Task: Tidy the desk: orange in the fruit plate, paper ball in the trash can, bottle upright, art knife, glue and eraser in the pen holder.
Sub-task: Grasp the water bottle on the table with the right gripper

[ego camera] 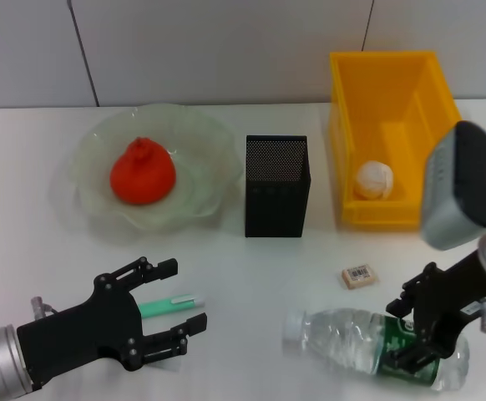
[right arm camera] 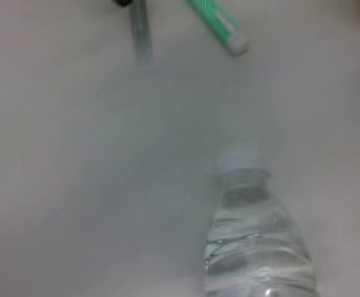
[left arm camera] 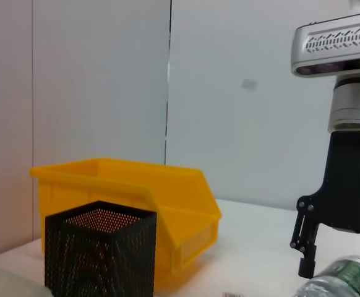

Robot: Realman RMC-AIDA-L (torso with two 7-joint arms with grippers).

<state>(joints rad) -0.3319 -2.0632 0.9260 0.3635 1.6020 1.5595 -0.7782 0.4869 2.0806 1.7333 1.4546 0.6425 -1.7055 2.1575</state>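
One eraser (ego camera: 359, 276) lies beside the bottle (ego camera: 368, 347).

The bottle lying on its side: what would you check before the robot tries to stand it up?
1. right gripper astride bottle at its label: ok.
2. Jaws closed firmly on it: not yet.
3. Cap on: ok.
4. eraser apart from the bottle: ok.
5. left gripper, open above the green art knife, away from the bottle: ok.
6. orange in fruit plate, paper ball in trash can: ok.
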